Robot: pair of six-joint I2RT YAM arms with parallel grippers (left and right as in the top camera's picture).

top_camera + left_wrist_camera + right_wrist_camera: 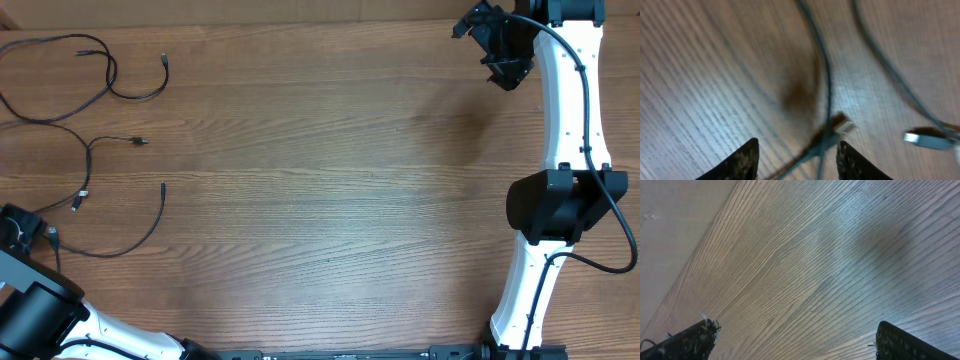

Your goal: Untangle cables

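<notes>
The cables point(90, 150) lie spread over the wooden table point(350, 200) on its left side, between about 9 and 11 o'clock in the overhead view, and they are loose strands rather than one knot. One cord point(112, 72) curves across the 11 o'clock corner and ends in a small plug pointing up. A second cord point(60, 127) runs in from the left edge and splits near 9 o'clock, one short end pointing right and the other dropping down to a pale-tipped plug point(76, 203). A third cord point(135, 243) sweeps in a shallow arc from near the middle left down toward 8 o'clock, where its end lies just beside the left gripper point(28, 232). In the left wrist view, the left gripper point(797, 162) has its fingers point(747, 160) set apart, with nothing clamped. A thin cord point(826, 90) runs down the table into the gap between them, and a small plug point(842, 125) lies just above the gap. A silver-tipped plug point(925, 141) lies at about 3 o'clock, off to the side of the fingers. The picture is blurred, so I cannot tell whether the cord touches either finger. The right gripper point(500, 55) is at about 1 o'clock on the table, well apart from every cord. Its wrist view shows the right gripper point(800, 350) spread wide over bare wood.
</notes>
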